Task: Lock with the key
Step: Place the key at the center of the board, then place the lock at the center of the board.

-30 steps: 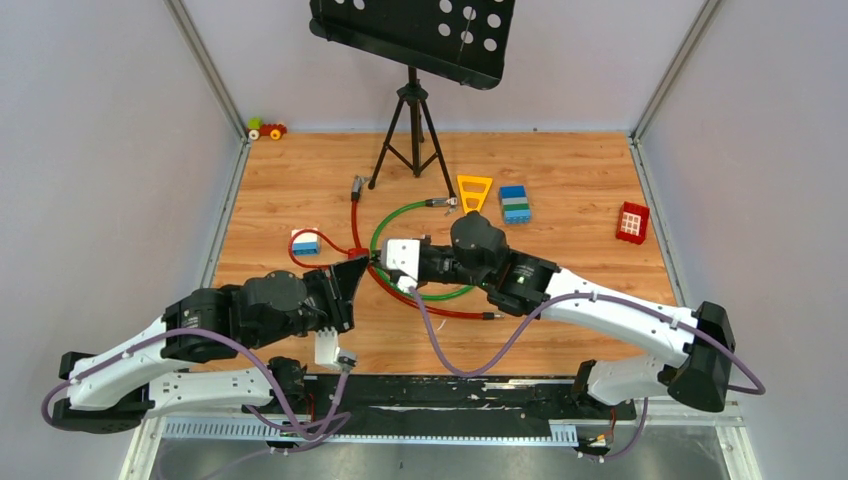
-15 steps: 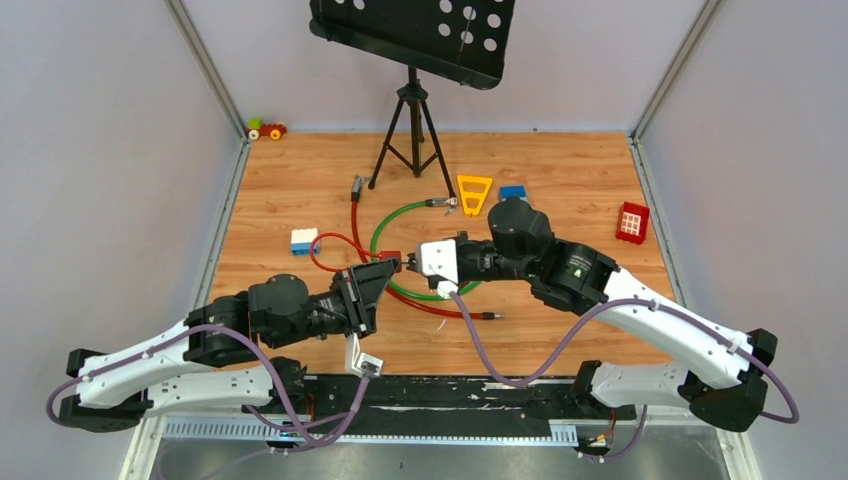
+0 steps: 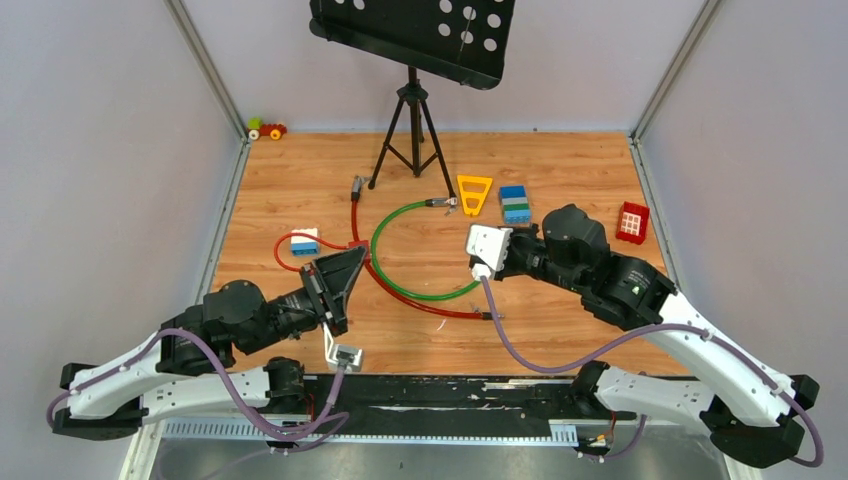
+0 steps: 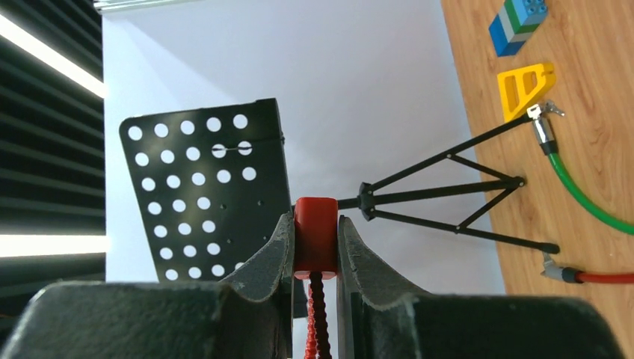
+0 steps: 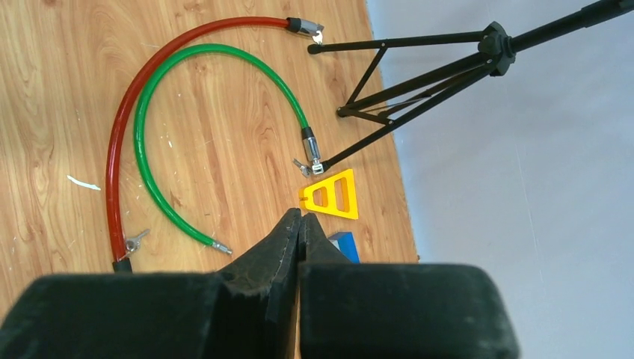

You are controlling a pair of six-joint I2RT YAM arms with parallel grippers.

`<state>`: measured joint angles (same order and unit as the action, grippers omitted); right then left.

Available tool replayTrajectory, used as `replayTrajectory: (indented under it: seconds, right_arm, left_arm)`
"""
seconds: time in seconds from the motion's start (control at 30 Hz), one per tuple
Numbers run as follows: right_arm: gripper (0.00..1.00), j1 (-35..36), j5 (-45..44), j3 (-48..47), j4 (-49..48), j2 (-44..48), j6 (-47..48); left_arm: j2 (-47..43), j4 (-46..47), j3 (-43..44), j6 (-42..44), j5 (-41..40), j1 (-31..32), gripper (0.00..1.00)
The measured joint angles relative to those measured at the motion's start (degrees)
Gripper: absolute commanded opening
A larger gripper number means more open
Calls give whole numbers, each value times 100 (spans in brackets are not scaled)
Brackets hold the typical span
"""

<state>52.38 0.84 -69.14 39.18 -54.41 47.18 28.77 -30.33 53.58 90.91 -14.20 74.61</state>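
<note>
The right arm has drawn back rightward, the right gripper [image 5: 298,218] now pressed together, empty. The left gripper [image 4: 315,226] clamps the red padlock [image 4: 314,208], likely steadying it for locking. The key [image 5: 137,240] lies on the wooden worktop [image 3: 580,180] beside the red cable's [image 5: 119,142] end, with grey walls around.

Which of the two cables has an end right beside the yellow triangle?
The green cable: its metal end lies next to the yellow triangle, whereas the red cable has its far end by a tripod foot.
</note>
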Motion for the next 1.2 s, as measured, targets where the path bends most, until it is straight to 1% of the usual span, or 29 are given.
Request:
replayTrajectory:
  seconds: [0.17,0.27,0.33,0.43,0.5,0.53,0.6,0.7,0.73,0.8,0.87,0.93,0.97,1.03,1.1,1.2]
  right_arm:
    - [0,0,85,103,-83,74,-157]
    - [0,0,81,256,-234,68,-385]
    - [3,0,4,404,-393,61,-614]
    - [9,0,-164,566,-605,22,-1095]
    - [17,0,-297,621,-745,-20,-1510]
    - [21,-2,-378,654,-835,-33,-1749]
    - [29,-9,-560,743,-1032,-52,-2260]
    - [36,-33,-898,826,-1154,-140,-3045]
    - [38,-61,-1067,828,-1161,-203,-3362]
    - [43,-170,-1399,822,-1134,-363,-3998]
    - [50,-369,-1720,789,-944,-579,-4693]
    - [58,-656,-1956,780,-623,-761,-5364]
    - [63,-717,-2009,780,-525,-791,-5530]
    - [65,-942,-2131,813,-286,-787,-6000]
    - [65,-1093,-2253,887,-140,-647,-6358]
    - [64,-1172,-2376,1172,-118,-177,-6728]
  left_arm:
    - [61,83,-9,-476,63,0,0]
    - [101,190,-31,-981,164,0,0]
    - [181,245,-44,-1434,219,0,0]
    - [402,426,-70,-2328,251,0,0]
    - [610,761,-142,-3182,212,0,1]
    - [686,911,-181,-3519,177,0,3]
    - [870,1307,-297,-4437,-26,0,7]
    - [1154,1768,-409,-5700,-542,-13,8]
    - [1237,1845,-420,-6000,-640,-50,8]
    - [1467,1971,-420,-6730,-612,-358,7]
    - [1681,2098,-448,-7383,-356,-883,5]
    - [2022,2424,-605,-8190,205,-1685,4]
    - [2122,2509,-651,-8356,315,-1836,7]
    - [2511,2870,-824,-8754,599,-2188,10]
    - [3051,3335,-975,-9088,1025,-2361,9]
    - [4013,4028,-1064,-9388,1757,-2522,9]
